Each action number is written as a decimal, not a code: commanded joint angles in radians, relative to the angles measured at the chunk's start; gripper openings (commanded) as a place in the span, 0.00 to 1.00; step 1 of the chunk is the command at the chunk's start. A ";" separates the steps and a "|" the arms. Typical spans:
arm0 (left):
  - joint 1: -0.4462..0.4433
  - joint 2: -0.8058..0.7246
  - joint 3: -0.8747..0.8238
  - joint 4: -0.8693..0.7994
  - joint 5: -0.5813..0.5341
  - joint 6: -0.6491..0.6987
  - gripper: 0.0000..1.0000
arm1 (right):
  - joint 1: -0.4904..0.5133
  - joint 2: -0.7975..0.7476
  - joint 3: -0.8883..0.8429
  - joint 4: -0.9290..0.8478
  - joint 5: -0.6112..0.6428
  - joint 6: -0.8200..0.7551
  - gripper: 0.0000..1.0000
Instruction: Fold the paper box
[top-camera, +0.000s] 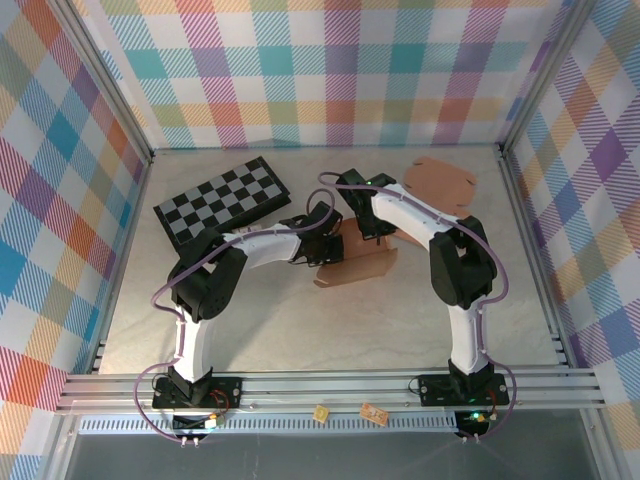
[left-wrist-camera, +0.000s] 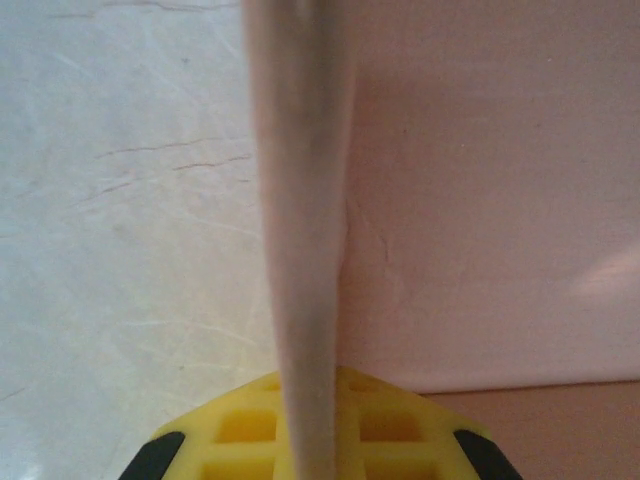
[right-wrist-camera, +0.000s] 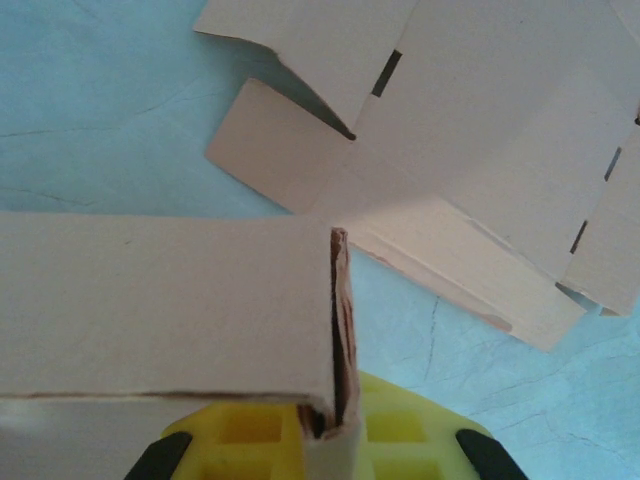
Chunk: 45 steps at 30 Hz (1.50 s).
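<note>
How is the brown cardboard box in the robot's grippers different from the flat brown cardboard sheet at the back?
The brown cardboard box is partly folded, with a flap standing up; the flat brown cardboard sheet lies flat. The box is pinched by the left gripper and right gripper; no gripper holds the sheet. Both are plain brown cardboard.

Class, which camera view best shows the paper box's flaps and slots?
The right wrist view: the paper box shows sharp flaps and slots, one panel in the right pincer. The top view gives its outline, partly under the arms. The left wrist view gives one blurred panel edge-on.
</note>
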 joint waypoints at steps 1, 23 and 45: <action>-0.016 0.008 0.006 -0.110 -0.108 0.007 0.00 | 0.006 -0.001 0.019 -0.029 0.018 0.017 0.00; 0.044 -0.178 0.078 -0.190 -0.081 0.035 0.48 | 0.009 -0.120 -0.107 0.104 -0.049 0.053 0.00; 0.057 0.018 0.169 -0.092 -0.141 0.067 0.29 | 0.015 -0.120 -0.107 0.101 -0.087 0.052 0.00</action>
